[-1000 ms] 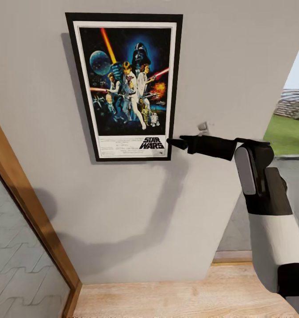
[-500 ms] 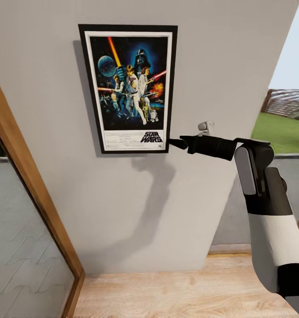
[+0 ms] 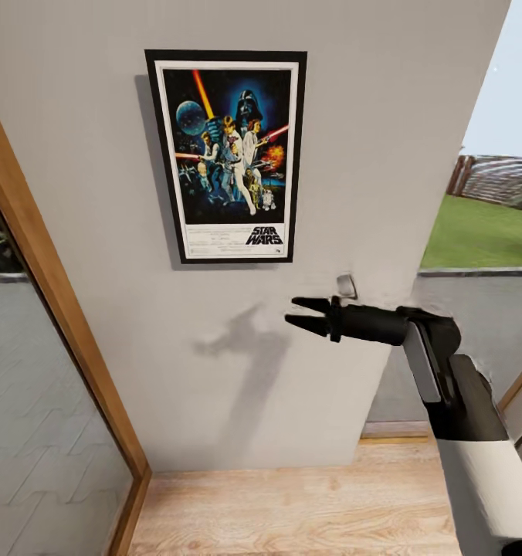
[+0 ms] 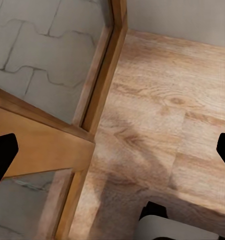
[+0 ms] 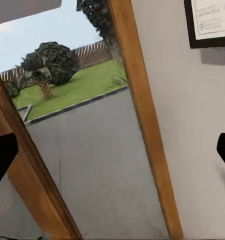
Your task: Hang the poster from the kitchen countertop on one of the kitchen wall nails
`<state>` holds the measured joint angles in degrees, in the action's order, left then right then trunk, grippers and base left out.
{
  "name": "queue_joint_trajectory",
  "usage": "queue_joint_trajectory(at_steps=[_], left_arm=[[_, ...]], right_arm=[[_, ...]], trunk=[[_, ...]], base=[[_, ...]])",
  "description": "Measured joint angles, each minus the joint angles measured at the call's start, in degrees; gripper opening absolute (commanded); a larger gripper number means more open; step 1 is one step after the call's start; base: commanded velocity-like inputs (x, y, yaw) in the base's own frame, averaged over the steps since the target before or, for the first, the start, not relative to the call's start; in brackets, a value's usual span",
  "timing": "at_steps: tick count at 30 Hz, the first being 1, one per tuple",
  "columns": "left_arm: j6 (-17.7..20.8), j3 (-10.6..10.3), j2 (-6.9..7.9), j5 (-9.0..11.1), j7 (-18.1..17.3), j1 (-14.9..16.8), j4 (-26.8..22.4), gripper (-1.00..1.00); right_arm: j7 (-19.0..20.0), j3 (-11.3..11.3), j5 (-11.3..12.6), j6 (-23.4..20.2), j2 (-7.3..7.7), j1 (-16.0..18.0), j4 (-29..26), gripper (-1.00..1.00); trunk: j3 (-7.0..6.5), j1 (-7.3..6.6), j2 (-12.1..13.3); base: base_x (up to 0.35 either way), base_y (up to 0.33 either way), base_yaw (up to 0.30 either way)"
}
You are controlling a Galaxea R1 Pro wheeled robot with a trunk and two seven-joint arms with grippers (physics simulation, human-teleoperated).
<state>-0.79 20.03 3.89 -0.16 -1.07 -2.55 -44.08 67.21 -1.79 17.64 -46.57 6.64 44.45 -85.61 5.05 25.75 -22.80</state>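
Note:
The poster [image 3: 226,154] hangs upright and flat against the pale grey wall [image 3: 392,116], with its black frame, white border and "STAR WARS" lettering showing; its lower corner [image 5: 212,22] appears in the right wrist view. My right gripper [image 3: 292,311] is open, its two black fingers spread, below and to the right of the poster's bottom corner and apart from it. Nothing is between its fingers [image 5: 2,155]. My left gripper [image 4: 112,150] is open and empty, pointing down at the wood floor. No nail is visible; the poster covers the wall behind it.
A wood-framed glass door [image 3: 56,309] stands left of the wall, with paving behind it. A small grey fitting [image 3: 346,286] sticks out of the wall just above my right gripper. Right of the wall, an opening shows lawn [image 3: 477,232]. Light plank floor [image 3: 292,510] lies below.
My right gripper has left the poster's lower right corner, dropped lower and opened. The poster stays on the wall. The head camera has shifted, so the whole picture moved.

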Motion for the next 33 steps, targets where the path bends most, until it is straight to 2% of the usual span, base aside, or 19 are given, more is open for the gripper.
queue_joint_trajectory(at_steps=[1,2,4,6,7,8,10,11,12,15,16,18,21,22,24,25,26,29,33], left_arm=[[0.00,0.00,0.00,0.00,-0.07,0.00,0.00,1.00],[0.00,0.01,0.01,0.01,-0.23,0.00,-0.01,1.00],[0.00,0.02,0.01,0.01,-0.33,0.00,-0.01,1.00],[0.00,0.02,0.00,0.04,-0.37,0.00,-0.02,1.00],[0.00,0.02,0.02,0.06,-0.42,0.00,-0.05,1.00],[0.00,0.07,0.05,0.08,-0.49,-0.01,-0.08,1.00],[0.00,0.09,0.06,0.09,-0.51,0.00,-0.08,1.00],[0.00,0.07,0.04,0.09,-0.51,0.00,-0.06,1.00],[0.00,0.02,0.06,0.09,-0.52,0.00,-0.04,1.00],[0.00,-0.08,0.03,0.09,-0.52,0.00,-0.01,1.00],[0.00,-0.22,-0.02,0.07,-0.52,0.00,0.10,1.00],[0.00,-0.29,-0.06,0.07,-0.52,0.00,0.17,1.00],[0.01,-0.33,-0.11,0.05,-0.49,0.00,0.42,1.00],[0.00,-0.33,-0.21,0.03,-0.41,-0.01,0.62,1.00],[0.00,-0.33,-0.23,0.01,-0.39,0.00,0.66,1.00],[0.00,-0.33,-0.26,-0.01,-0.36,0.00,0.74,1.00],[0.00,-0.33,-0.28,-0.03,-0.36,0.00,0.76,1.00],[0.00,-0.33,-0.28,-0.06,-0.36,0.00,0.79,1.00],[0.00,-0.33,-0.32,-0.07,-0.36,0.00,0.82,1.00]], right_arm=[[0.94,0.49,-0.02,1.54,0.02,-2.13,0.00,1.00],[2.61,1.90,0.07,5.30,0.09,-7.80,0.07,1.00],[3.56,2.79,-0.03,8.14,0.10,-15.81,0.34,1.00],[3.92,3.13,-0.09,10.18,0.11,-20.12,0.62,1.00],[4.20,3.41,-0.20,13.67,0.19,-24.88,1.14,1.00],[4.34,3.59,-0.58,17.82,0.93,-31.29,3.02,1.00],[4.28,3.65,-1.08,20.92,1.76,-34.37,6.95,1.00],[4.19,3.71,-1.58,23.98,2.34,-35.80,11.78,1.00],[4.08,3.90,-2.03,27.78,3.02,-36.70,17.96,1.00],[3.39,4.15,-2.62,34.57,4.05,-37.63,30.39,1.00],[0.51,4.26,-2.86,40.63,5.27,-37.95,38.80,1.00],[-2.30,4.24,-3.01,43.08,5.91,-38.13,47.63,1.00],[-7.02,4.21,-3.01,44.77,6.40,-38.21,54.29,1.00],[-14.74,4.23,-3.13,45.37,6.51,-38.27,58.60,1.00],[-17.93,4.26,-3.02,45.47,6.46,-38.25,59.55,1.00],[-27.72,3.96,-2.97,45.57,6.17,-38.26,60.55,1.00],[-29.56,3.90,-2.91,45.59,6.10,-38.25,60.65,1.00],[-31.71,3.84,-2.88,45.61,5.74,-38.25,60.78,1.00],[-32.48,3.83,-2.88,45.61,5.58,-38.25,60.84,1.00]], trunk=[[0.00,0.00,0.00],[0.01,-0.01,-0.01],[0.01,0.00,-0.01],[0.00,0.00,0.00],[0.00,0.00,0.00],[0.01,0.00,0.00],[0.01,0.00,0.00],[0.01,0.00,-0.01],[0.01,0.00,0.00],[0.00,0.00,0.00],[-0.02,0.00,-0.01],[0.00,0.00,0.00],[0.00,0.00,0.00],[0.01,0.00,0.00],[-0.01,0.00,0.00],[-0.08,0.00,-0.01],[-0.16,0.00,-0.01],[-0.42,0.00,-0.01],[-0.79,0.00,-0.01]], base=[[-0.003,0.000,0.000],[-0.003,0.000,0.000],[-0.002,0.000,0.000],[-0.001,0.000,0.000],[0.000,0.000,0.000],[0.000,0.000,0.000],[0.000,0.000,0.000],[0.000,0.000,0.000],[0.000,0.000,0.000],[0.000,0.000,0.000],[0.000,0.000,0.000],[0.000,0.000,0.000],[0.000,0.000,0.000],[0.000,0.000,0.000],[0.000,0.000,0.000],[0.000,0.000,0.000],[0.000,0.000,0.000],[0.000,0.000,0.000],[0.000,0.000,0.000]])
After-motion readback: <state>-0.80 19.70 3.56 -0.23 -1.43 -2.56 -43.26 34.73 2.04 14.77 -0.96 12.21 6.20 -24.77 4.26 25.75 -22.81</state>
